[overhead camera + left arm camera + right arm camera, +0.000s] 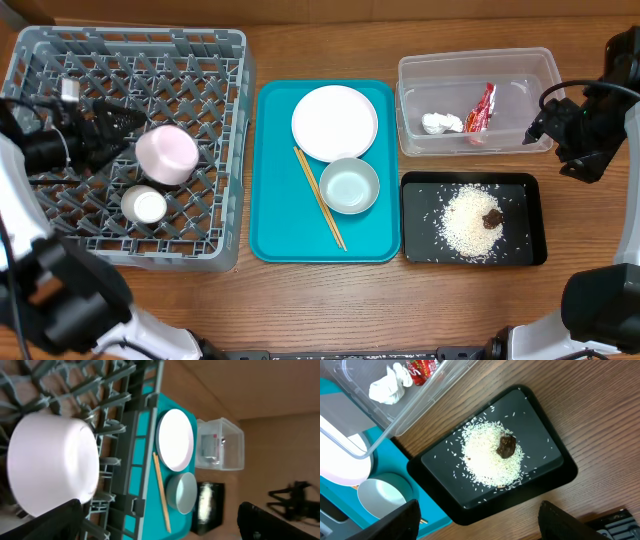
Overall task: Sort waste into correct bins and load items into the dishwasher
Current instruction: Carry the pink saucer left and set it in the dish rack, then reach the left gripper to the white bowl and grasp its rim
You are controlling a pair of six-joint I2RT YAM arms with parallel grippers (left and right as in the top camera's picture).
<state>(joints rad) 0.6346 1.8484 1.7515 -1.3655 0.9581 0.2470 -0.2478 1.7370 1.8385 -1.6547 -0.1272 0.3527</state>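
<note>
The pink bowl [167, 153] [52, 462] rests tilted among the pegs of the grey dishwasher rack [200, 60], with the small white cup [145, 205] just in front of it. My left gripper [118, 137] [160, 530] is open right beside the bowl and holds nothing. On the teal tray lie the white plate [334, 121], the grey-green bowl [350, 185] and the chopsticks [320, 197]. The clear tub [420, 70] holds the tissue [441, 123] and the red wrapper [482, 110]. Rice [492, 457] and a brown lump [506, 446] lie in the black tray [420, 245]. My right gripper [543, 122] [480, 525] hangs open and empty.
The teal tray [275, 230] sits between the rack and the two bins. Bare wooden table [600, 420] surrounds the black tray. The left arm reaches over the rack's left side, and the right arm stands at the table's right edge.
</note>
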